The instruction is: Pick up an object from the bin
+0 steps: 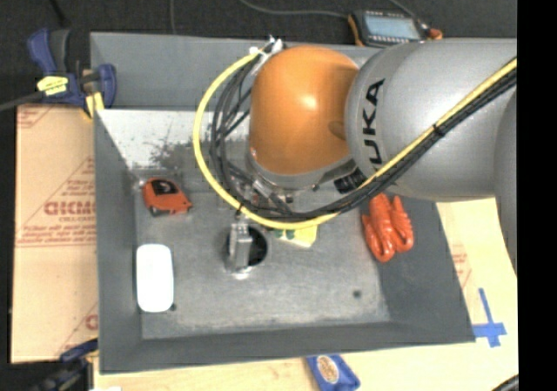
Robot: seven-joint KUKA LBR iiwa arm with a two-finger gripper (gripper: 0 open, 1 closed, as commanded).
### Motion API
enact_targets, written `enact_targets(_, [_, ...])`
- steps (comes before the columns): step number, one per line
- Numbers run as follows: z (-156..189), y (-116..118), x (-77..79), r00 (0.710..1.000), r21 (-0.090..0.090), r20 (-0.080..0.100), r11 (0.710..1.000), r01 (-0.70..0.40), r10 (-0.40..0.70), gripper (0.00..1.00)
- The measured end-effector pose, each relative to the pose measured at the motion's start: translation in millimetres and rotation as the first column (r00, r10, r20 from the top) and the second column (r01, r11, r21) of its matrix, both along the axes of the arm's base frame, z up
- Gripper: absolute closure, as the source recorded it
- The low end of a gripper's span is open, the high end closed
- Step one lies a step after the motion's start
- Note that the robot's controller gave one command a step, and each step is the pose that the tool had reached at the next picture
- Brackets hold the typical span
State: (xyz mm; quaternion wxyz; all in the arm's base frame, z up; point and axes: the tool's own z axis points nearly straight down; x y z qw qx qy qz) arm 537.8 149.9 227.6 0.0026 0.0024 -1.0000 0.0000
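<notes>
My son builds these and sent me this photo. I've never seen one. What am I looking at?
One camera looks down into a grey metal bin from above, slightly sideways. The big silver arm with its orange cover is a robot reaching in from the right to pick something out. Its gripper is low over the middle of the floor. Nearby lie a white rounded block at the left, a small orange-and-black item above it in the picture, an orange-red thing on the right and a yellow-green piece beside the gripper. Whether it holds anything, I cannot tell.

Dark round thing (pixel 255 247), partly hidden, bin's middle
</notes>
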Motion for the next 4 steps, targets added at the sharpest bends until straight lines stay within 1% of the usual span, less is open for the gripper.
enact_targets(1, [5, -1, 1.6, 1.0, 0.001, 0.008, 1.0, 0.005, -0.005, 0.0])
enact_targets(2, [-67, -30, 15.0, 0.997, 0.0, 0.013, 0.997, -0.081, 0.081, 0.0])
enact_targets(3, [-148, -59, 35.5, 0.983, -0.001, 0.013, 0.983, -0.183, 0.183, 0.0])
enact_targets(4, [-166, -70, 37.0, 0.989, 0.002, 0.007, 0.989, -0.15, 0.15, 0.0])
